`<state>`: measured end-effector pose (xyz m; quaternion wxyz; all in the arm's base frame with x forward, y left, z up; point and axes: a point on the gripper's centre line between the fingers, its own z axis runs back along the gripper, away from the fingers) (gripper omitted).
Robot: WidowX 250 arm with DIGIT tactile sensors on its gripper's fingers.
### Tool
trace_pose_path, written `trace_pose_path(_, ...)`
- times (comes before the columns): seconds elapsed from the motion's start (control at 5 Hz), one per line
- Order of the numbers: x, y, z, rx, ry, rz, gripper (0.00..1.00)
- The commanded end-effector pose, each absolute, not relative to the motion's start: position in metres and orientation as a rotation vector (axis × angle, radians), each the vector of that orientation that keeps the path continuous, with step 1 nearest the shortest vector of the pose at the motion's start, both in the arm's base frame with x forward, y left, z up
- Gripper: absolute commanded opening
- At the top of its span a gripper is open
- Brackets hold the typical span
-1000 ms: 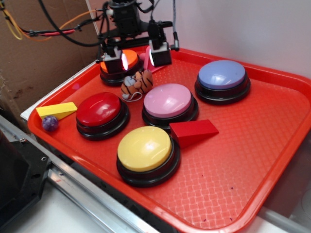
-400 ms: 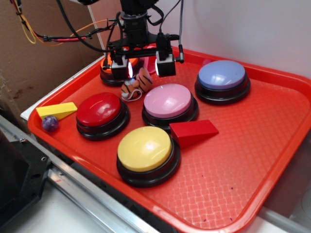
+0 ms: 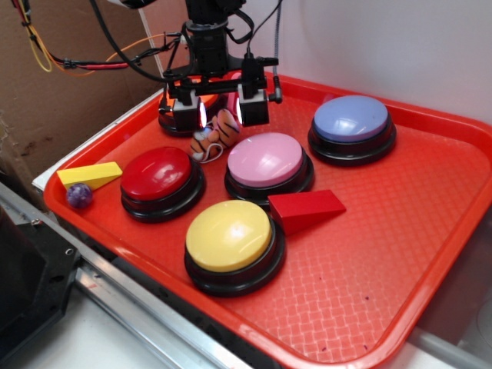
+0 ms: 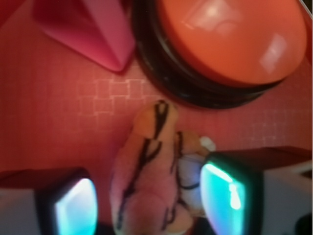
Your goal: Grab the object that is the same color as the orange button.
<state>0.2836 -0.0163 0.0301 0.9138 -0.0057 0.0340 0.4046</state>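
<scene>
The gripper (image 3: 219,114) hangs over the far-left part of the red tray (image 3: 400,254) with its jaws spread, one on each side of the plush tiger (image 3: 213,134), not yet pinching it. The tiger lies on the tray between the orange button (image 4: 230,34) behind it, the pink button (image 3: 267,160) to its right and the red button (image 3: 156,174) in front. The main risk, as I judge it, is the tight fit: in the wrist view one fingertip (image 4: 230,196) sits almost against the toy, so closing off-centre could nudge it sideways or catch only a fold of fabric, and a low descent could knock the orange button's black base. The tiger is small, soft, orange with black stripes and pale patches, lying lengthwise between the fingers.
</scene>
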Motion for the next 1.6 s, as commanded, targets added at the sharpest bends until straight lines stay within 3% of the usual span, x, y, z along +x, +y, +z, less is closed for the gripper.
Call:
trace_pose_path(0.0, 0.282, -0.018, 0.041, 0.055, 0.009, 0.848, 0.00)
trace_pose_path(0.6, 0.286, -0.015, 0.043, 0.076, -0.009, 0.858, 0.00)
trace_pose_path(1.0, 0.283, -0.011, 0.095, 0.027, -0.125, 0.734, 0.00)
trace_pose_path(1.4, 0.267, -0.016, 0.164, -0.050, -0.157, 0.377, 0.00)
